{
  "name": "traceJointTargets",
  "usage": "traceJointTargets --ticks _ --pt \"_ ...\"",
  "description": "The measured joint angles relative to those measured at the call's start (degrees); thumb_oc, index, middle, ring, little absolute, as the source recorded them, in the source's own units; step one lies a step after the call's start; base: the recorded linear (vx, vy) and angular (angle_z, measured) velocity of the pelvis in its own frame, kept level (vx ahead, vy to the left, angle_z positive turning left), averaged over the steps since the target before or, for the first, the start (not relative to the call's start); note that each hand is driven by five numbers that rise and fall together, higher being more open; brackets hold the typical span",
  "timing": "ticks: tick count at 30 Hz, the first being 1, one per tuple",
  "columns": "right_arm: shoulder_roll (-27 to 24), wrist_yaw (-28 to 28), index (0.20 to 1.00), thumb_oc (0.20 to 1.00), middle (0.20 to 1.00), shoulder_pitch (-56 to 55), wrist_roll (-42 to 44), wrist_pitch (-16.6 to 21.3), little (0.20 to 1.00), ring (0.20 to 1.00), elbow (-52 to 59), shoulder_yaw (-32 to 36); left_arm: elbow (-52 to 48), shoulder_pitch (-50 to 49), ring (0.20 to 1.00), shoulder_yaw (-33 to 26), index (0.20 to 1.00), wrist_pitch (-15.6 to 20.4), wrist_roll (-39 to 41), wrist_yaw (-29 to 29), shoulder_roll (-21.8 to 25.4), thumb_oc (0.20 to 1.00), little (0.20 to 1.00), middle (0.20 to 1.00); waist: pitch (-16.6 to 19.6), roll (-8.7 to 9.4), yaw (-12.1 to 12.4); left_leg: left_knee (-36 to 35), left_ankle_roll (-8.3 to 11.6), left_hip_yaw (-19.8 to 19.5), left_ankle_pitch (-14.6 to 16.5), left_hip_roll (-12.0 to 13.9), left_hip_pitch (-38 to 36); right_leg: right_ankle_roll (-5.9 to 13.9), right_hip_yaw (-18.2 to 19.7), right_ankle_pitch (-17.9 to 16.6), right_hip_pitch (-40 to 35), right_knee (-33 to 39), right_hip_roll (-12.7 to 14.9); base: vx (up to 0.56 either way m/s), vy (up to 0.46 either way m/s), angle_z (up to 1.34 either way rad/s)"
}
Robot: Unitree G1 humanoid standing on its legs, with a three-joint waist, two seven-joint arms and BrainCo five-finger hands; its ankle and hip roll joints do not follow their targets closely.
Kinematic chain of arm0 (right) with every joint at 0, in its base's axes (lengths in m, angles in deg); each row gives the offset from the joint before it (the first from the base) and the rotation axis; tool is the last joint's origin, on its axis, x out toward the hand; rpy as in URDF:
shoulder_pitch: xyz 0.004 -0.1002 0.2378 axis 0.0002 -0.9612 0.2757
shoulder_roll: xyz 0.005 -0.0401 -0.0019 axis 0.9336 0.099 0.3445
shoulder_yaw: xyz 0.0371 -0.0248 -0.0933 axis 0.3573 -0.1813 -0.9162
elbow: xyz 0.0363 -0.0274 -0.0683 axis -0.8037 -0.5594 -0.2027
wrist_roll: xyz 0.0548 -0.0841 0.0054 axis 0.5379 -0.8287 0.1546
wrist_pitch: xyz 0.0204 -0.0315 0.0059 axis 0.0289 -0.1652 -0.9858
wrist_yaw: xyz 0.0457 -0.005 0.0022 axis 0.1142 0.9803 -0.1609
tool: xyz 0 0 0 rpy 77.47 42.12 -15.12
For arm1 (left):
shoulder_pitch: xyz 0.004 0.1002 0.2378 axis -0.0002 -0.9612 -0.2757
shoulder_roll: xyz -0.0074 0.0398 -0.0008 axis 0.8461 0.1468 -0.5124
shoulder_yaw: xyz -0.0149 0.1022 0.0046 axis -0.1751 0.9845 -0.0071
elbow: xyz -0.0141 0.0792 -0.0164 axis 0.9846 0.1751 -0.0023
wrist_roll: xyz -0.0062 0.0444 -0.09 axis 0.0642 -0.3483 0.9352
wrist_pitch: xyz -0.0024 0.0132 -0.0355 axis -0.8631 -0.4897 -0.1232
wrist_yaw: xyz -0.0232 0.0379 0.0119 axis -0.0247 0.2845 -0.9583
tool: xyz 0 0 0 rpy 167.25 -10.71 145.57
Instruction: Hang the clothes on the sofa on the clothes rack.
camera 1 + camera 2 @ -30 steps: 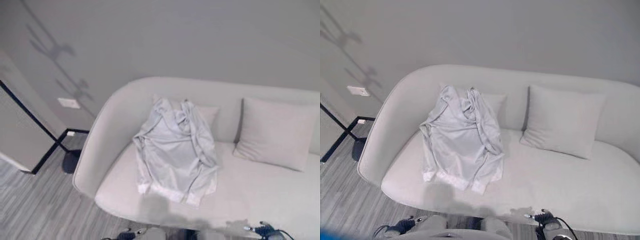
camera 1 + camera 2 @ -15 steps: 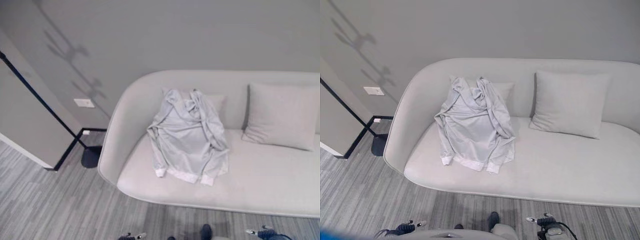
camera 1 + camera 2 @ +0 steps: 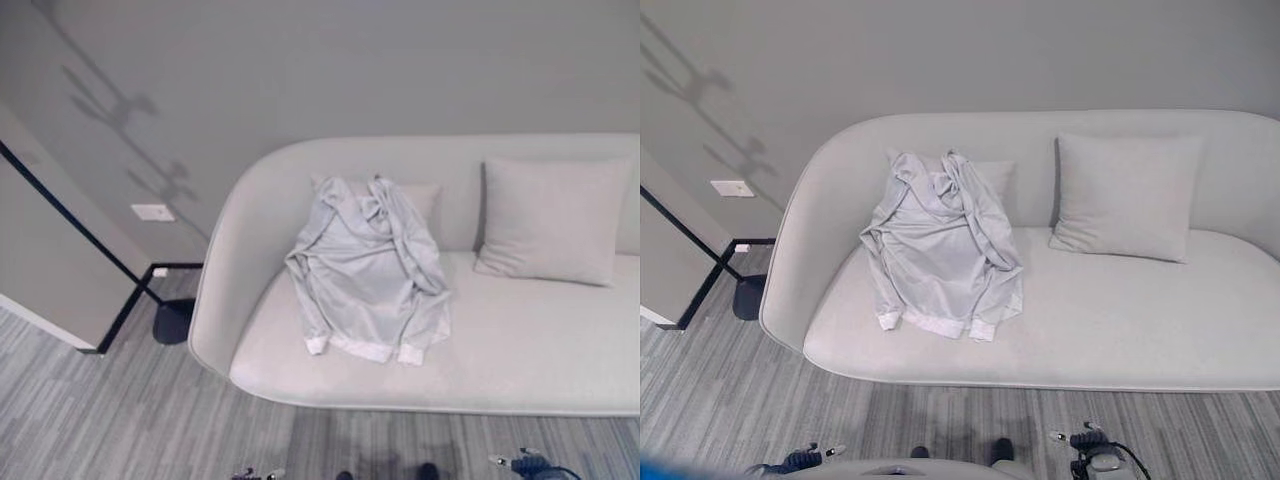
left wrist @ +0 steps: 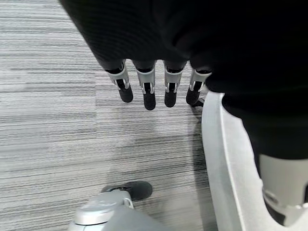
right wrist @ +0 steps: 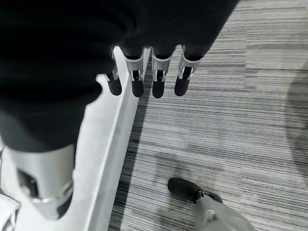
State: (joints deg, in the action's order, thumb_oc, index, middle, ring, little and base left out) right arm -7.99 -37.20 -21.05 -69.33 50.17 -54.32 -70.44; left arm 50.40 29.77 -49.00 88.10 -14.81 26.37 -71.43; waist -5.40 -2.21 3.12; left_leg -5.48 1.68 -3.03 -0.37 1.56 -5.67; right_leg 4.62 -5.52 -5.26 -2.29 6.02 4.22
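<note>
Clothes pickup not begun, we judge: nearest us our left hand [image 4: 154,91] and right hand [image 5: 147,82] hang low over the striped floor [image 4: 48,120], fingers straight and relaxed, holding nothing, probably parked at our sides while we stand off from the sofa [image 3: 1120,330]. Farther out, the pale grey garment [image 3: 940,250] lies crumpled on the sofa's left part, its top propped on a small cushion [image 3: 995,180] at the backrest, white cuffs toward the seat's front edge, so it is well apart from both hands. A bigger cushion [image 3: 1125,195] leans to its right. Beyond the sofa's left end a black stand base [image 3: 172,322] sits by the wall, maybe the rack
</note>
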Motion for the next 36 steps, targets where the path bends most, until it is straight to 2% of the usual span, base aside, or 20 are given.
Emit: traceJointTargets --ticks 9,11,12,14,16,17,18,19,20,21,22,23,24,25,29,30,31,34,35,36 --pt "0.18 0.13 1.000 1.000 1.000 -0.34 -0.02 0.05 1.000 1.000 0.46 -0.30 0.08 -0.29 1.000 -0.04 1.000 -0.04 0.01 0.11 0.04 1.000 1.000 1.000 -0.94 0.59 -0.66 1.21 1.39 0.86 -0.70 1.21 1.51 -0.64 0.64 -0.50 1.33 -0.13 -1.36 -0.05 -0.084 -0.04" --pt "0.33 0.11 1.000 1.000 1.000 0.27 -0.02 0.28 1.000 1.000 -0.14 -1.33 -0.10 0.61 1.000 -0.12 1.000 0.07 0.07 0.27 0.48 1.000 1.000 1.000 -1.42 1.22 -0.36 8.02 3.24 0.26 1.13 1.28 6.73 -1.59 0.37 0.14 3.90 -1.54 -1.71 -0.06 -0.054 0.13" --pt "0.09 0.20 1.000 1.000 1.000 2.46 -0.02 0.22 1.000 1.000 -0.61 -2.39 -0.89 3.54 1.000 0.29 1.000 0.20 0.26 0.84 0.73 1.000 1.000 1.000 -5.41 3.22 0.51 17.26 4.86 -3.18 0.50 0.17 12.63 -2.48 0.15 -0.10 5.15 -2.28 -1.27 0.08 0.024 0.21" --pt "0.00 0.47 1.000 1.000 1.000 3.80 0.00 0.12 1.000 1.000 -1.46 -2.43 -0.14 5.93 1.000 0.59 1.000 0.38 0.61 0.85 -0.06 1.000 1.000 1.000 -7.88 4.55 0.39 21.27 5.74 -8.13 0.28 -1.11 16.35 -4.32 -0.07 -1.13 3.94 -0.43 -0.04 0.22 0.164 0.19" --pt "-0.13 0.78 1.000 1.000 1.000 4.56 0.01 0.16 1.000 1.000 -1.45 -2.44 1.52 6.42 1.000 0.65 1.000 0.47 0.61 0.88 -0.82 1.000 1.000 1.000 -8.16 4.84 0.16 8.16 5.62 -8.19 -0.18 -0.68 14.44 -4.40 0.56 -0.73 5.35 -0.09 0.56 0.20 0.224 -0.07" --pt "-0.43 0.92 1.000 1.000 1.000 5.24 0.01 0.26 1.000 1.000 -1.33 -2.48 1.90 6.71 1.000 0.64 1.000 0.48 0.61 0.88 -1.25 1.000 1.000 1.000 -8.62 4.49 0.21 7.41 5.58 -7.51 -0.14 -1.31 14.60 -4.27 1.55 -0.64 5.99 -0.08 1.02 0.20 0.261 -0.24" --pt "-0.66 0.99 1.000 1.000 1.000 5.77 -0.01 0.28 1.000 1.000 -1.37 -2.80 2.18 6.52 1.000 0.72 1.000 0.43 0.59 0.90 -1.76 1.000 1.000 1.000 -8.60 4.06 0.23 7.21 5.29 -7.11 -0.03 -2.10 14.56 -2.27 2.41 0.80 6.26 0.03 1.00 0.20 0.296 -0.41" --pt "-1.12 1.00 1.000 1.000 1.000 6.21 -0.05 0.29 1.000 1.000 -2.16 -2.86 3.81 6.09 1.000 0.43 1.000 0.47 0.57 0.91 -3.25 1.000 1.000 1.000 -8.00 1.21 0.51 6.26 3.62 -7.22 0.68 -1.34 13.99 0.21 3.04 2.31 6.69 -1.55 -0.77 0.14 0.237 -0.68" --pt "-1.88 0.86 1.000 1.000 1.000 6.62 -0.08 0.27 1.000 1.000 -3.36 -2.17 3.40 4.66 1.000 -0.03 1.000 0.62 0.57 0.93 -4.53 1.000 1.000 1.000 -6.36 -3.75 1.08 4.05 3.14 -8.42 1.13 3.42 13.30 -2.09 1.75 3.65 10.94 -12.84 -5.53 0.24 0.429 -0.48" --pt "0.54 0.69 1.000 1.000 1.000 5.11 -0.08 -0.09 1.000 1.000 -3.29 -2.37 2.98 4.65 1.000 0.14 1.000 0.49 0.51 1.24 -2.57 1.000 1.000 1.000 -5.81 0.31 0.52 4.03 3.56 -6.53 -1.18 0.67 13.09 -2.11 3.42 7.56 9.49 -12.48 -2.36 0.18 0.316 -0.29" --pt "0.97 0.87 1.000 1.000 1.000 4.45 -0.09 -0.15 1.000 1.000 -2.85 -2.31 3.01 4.88 1.000 0.36 1.000 0.50 0.44 1.03 -2.35 1.000 1.000 1.000 -5.32 0.59 0.27 4.16 2.70 -6.28 -1.79 -0.26 13.61 -0.50 3.35 8.71 9.56 -11.14 -1.23 0.13 0.270 -0.17" --pt "0.95 0.89 1.000 1.000 1.000 4.35 -0.10 -0.13 1.000 1.000 -2.54 -2.38 2.80 4.69 1.000 0.57 1.000 0.57 0.44 1.06 -2.22 1.000 1.000 1.000 -5.16 1.00 0.99 4.21 2.36 -5.45 -1.88 -1.35 13.50 -0.63 4.47 8.40 10.55 -10.79 -0.27 0.03 0.079 -0.47" --pt "0.26 0.81 1.000 1.000 1.000 4.26 -0.10 -0.09 1.000 1.000 -2.51 -2.47 2.31 4.18 1.000 0.58 1.000 0.54 0.44 1.11 -2.59 1.000 1.000 1.000 -4.52 -0.06 1.35 3.67 2.04 -5.27 -0.70 -0.18 13.21 0.23 3.97 7.32 10.50 -8.98 -0.71 0.10 0.234 -0.57" --pt "0.33 0.94 1.000 1.000 1.000 4.27 -0.11 -0.19 1.000 1.000 -2.52 -2.47 2.44 4.04 1.000 0.53 1.000 0.47 0.44 1.15 -2.44 1.000 1.000 1.000 -4.60 0.03 1.09 3.53 1.45 -4.76 -2.68 -0.78 13.49 0.51 3.84 4.74 10.09 -7.72 0.20 0.11 0.237 -0.44" --pt "1.30 0.81 1.000 1.000 1.000 2.69 -0.11 -0.26 1.000 1.000 -2.07 -2.42 0.63 4.24 1.000 0.35 1.000 0.59 0.46 1.22 -0.36 1.000 1.000 1.000 -3.87 3.42 1.55 3.72 -0.81 -2.34 -2.94 -4.94 12.28 1.14 5.55 4.85 9.79 -7.14 4.34 0.08 0.248 -0.18" --pt "1.38 0.82 1.000 1.000 1.000 2.33 -0.10 -0.24 1.000 1.000 -1.97 -2.40 0.62 4.67 1.000 0.61 1.000 0.55 0.45 1.23 -0.19 1.000 1.000 1.000 -3.81 3.56 1.50 3.90 -3.72 -1.85 -2.89 -6.41 12.05 1.02 5.50 4.40 10.60 -9.98 6.05 0.05 0.169 -0.08" --pt "1.49 0.81 1.000 1.000 1.000 2.34 -0.09 -0.20 1.000 1.000 -1.88 -2.45 0.61 4.74 1.000 0.67 1.000 0.53 0.46 1.26 -0.06 1.000 1.000 1.000 -3.98 3.33 1.41 3.58 -4.65 -1.65 -3.10 -7.09 11.34 2.38 5.56 3.77 11.48 -12.84 6.93 0.05 0.118 -0.13" --pt "1.66 0.81 1.000 1.000 1.000 2.53 -0.09 -0.18 1.000 1.000 -1.58 -2.49 0.14 4.48 1.000 1.07 1.000 0.56 0.45 1.35 0.38 1.000 1.000 1.000 -4.70 2.03 1.67 1.97 -5.50 -0.70 -3.36 -7.03 8.82 3.16 5.38 2.50 13.58 -18.39 6.86 0.07 -0.021 -0.19" --pt "1.95 0.82 1.000 1.000 1.000 2.77 -0.09 -0.11 1.000 1.000 -0.54 -2.45 0.12 3.86 1.000 1.17 1.000 0.54 0.46 1.60 1.19 1.000 1.000 1.000 -4.62 1.56 1.35 0.11 -6.11 -0.26 -3.70 -6.88 7.06 4.95 2.15 4.04 14.04 -18.62 7.60 0.06 -0.100 -0.19" --pt "2.03 0.81 1.000 1.000 1.000 2.99 -0.09 -0.12 1.000 1.000 -0.30 -2.48 0.12 3.87 1.000 1.04 1.000 0.64 0.46 1.70 1.38 1.000 1.000 1.000 -4.63 1.63 1.75 0.17 -6.07 0.29 -3.70 -6.77 7.14 5.32 0.47 4.04 13.76 -15.45 7.75 0.05 -0.088 -0.31"
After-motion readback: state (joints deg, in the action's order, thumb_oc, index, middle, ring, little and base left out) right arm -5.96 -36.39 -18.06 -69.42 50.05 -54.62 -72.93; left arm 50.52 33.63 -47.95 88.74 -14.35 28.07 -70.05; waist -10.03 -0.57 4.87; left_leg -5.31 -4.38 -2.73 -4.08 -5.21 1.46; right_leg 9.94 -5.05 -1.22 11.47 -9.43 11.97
